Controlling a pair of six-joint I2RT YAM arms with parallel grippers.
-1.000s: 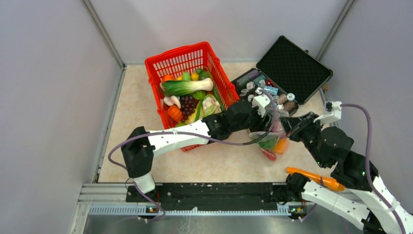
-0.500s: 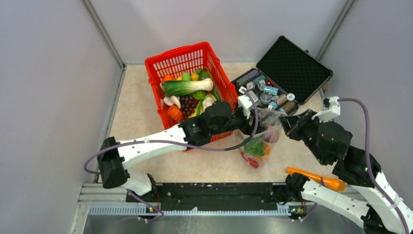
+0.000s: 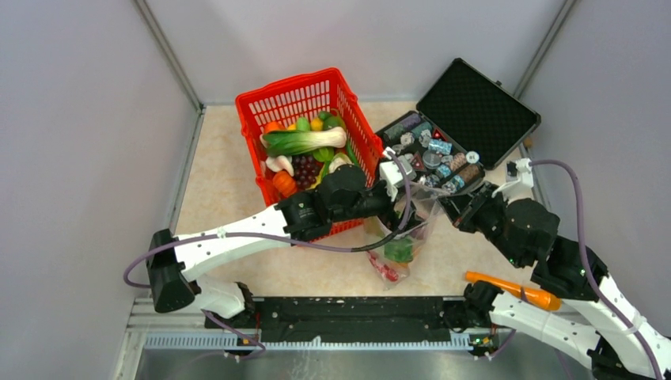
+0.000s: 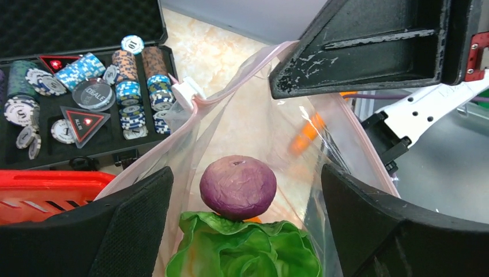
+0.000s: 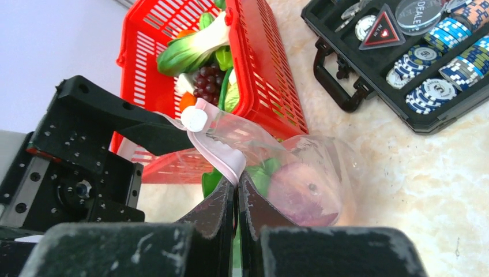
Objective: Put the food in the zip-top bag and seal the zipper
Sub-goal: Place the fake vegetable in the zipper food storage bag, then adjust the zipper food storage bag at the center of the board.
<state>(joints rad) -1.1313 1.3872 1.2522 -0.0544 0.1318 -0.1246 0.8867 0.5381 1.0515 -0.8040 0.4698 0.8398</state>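
The red basket (image 3: 289, 83) left of centre holds many toy vegetables. The left gripper (image 4: 245, 173) stands wide open inside the mouth of the zip-top bag (image 3: 399, 237) and holds nothing. Inside the bag lie lettuce (image 4: 242, 257) and a purple ball (image 4: 237, 187). The right gripper (image 5: 236, 184) is closed on the zipper (image 5: 216, 151), which is not yet sealed.

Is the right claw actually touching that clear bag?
Touching. The right wrist view shows the right claw pinching the zip-top bag by its pink zipper.
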